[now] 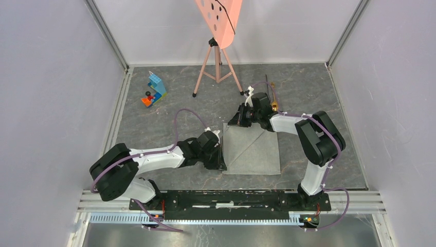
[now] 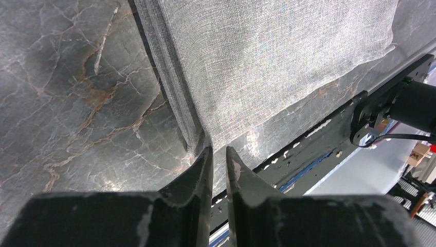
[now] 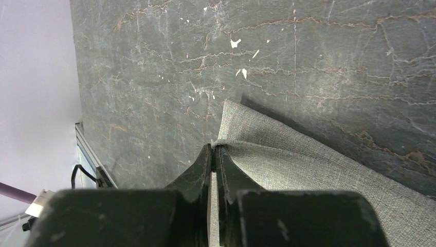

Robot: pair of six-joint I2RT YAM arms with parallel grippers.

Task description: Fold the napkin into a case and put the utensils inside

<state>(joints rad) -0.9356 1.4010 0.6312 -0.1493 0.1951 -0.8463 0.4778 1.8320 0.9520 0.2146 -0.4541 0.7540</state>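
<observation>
Napkin (image 1: pixel 252 149) corner is pinched in your right gripper (image 3: pixel 214 147); left gripper (image 2: pixel 218 149) fingers nearly together at its edge (grip unclear)

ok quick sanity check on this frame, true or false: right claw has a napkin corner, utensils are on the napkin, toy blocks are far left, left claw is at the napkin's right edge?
1. The right claw pinches a corner of the napkin. True.
2. The utensils lie on the napkin. False: they lie on the bare table beyond the cloth's far edge, next to the right arm.
3. The toy blocks sit at the far left of the table. True.
4. The left claw is at the napkin's right edge. False: it is at the left edge, by the near corner.
</observation>
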